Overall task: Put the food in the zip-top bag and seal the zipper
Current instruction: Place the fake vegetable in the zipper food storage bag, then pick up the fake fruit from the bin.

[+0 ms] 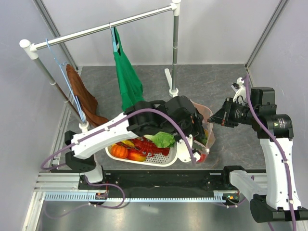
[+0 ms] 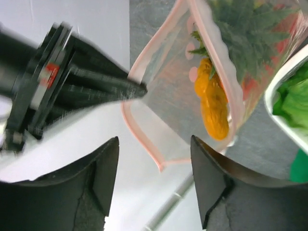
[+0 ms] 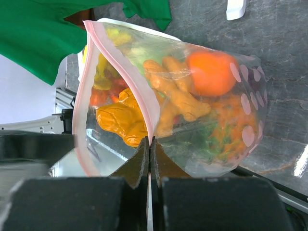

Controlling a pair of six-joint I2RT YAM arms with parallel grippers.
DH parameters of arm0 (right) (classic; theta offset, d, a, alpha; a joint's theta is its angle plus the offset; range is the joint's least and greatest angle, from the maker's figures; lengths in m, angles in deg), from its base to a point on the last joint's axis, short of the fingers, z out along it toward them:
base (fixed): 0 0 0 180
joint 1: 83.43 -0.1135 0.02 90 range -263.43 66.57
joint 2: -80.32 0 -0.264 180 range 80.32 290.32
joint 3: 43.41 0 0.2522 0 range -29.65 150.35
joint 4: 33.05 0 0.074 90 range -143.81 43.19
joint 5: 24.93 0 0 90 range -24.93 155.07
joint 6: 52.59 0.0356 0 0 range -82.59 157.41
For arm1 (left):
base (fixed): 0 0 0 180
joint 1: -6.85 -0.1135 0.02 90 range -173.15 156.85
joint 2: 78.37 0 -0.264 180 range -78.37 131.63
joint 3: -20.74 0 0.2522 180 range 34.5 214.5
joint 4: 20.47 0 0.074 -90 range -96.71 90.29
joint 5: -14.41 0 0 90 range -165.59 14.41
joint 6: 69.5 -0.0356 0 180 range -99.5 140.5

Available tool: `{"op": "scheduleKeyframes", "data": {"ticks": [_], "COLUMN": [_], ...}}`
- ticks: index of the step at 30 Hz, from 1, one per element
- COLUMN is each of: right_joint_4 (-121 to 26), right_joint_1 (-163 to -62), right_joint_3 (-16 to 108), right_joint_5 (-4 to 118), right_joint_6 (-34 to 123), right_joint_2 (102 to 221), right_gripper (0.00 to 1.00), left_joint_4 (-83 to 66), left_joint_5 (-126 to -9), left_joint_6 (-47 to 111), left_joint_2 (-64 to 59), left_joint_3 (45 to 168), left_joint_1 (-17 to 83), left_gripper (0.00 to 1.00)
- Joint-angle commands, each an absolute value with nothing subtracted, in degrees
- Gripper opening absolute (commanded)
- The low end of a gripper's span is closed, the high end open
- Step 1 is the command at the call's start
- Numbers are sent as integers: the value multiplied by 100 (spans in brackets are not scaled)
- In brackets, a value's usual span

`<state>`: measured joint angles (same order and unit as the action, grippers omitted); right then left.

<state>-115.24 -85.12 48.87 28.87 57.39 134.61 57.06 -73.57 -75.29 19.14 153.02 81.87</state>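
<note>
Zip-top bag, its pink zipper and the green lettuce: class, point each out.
zip-top bag (image 3: 231, 139), right wrist view, clear side wall.
zipper (image 3: 126, 70), right wrist view, middle of pink strip.
green lettuce (image 1: 163, 139), top external view, leaf centre.

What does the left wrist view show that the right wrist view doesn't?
Left wrist only: lettuce in plain sight in the white basket. Right wrist only: a round orange toy deep inside the zip-top bag. Both: the bag's open mouth, with the right end effector pinching the pink zipper.
</note>
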Motion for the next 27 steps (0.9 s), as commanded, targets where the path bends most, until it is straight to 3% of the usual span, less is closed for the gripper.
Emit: {"op": "scheduleKeyframes", "data": {"ticks": [1,4,9,12,19,27], "right_joint_4": [-11282,-11282,-11317,-11309,-11317,-11326], "right_joint_1": [-8510,-8510,-8510,-8510,-8510,-8501], "right_joint_3": [4822,4804,4769,4690,4593,4663], "right_joint_5": [2877,2913,2974,3009,3132,3176], "right_joint_6": [5806,5762,5736,5727,5701,5674], "right_joint_2": [13332,13306,13288,13271,13253,13376], "right_gripper": [0,0,0,0,0,0], "left_joint_4": [5736,5964,6149,6176,6640,7625], "left_joint_5": [-7007,-6532,-6049,-5321,-5194,-6538], "left_joint_6": [-5802,-4247,-2042,-1547,-1281,-2307], "left_joint_2": [946,331,-812,-1560,-2800,-3038], "left_joint_3": [15491,15264,13727,12717,10967,9884], "left_joint_1": [8217,8208,8173,7165,6407,6406], "left_gripper": [70,72,72,71,70,70]}}
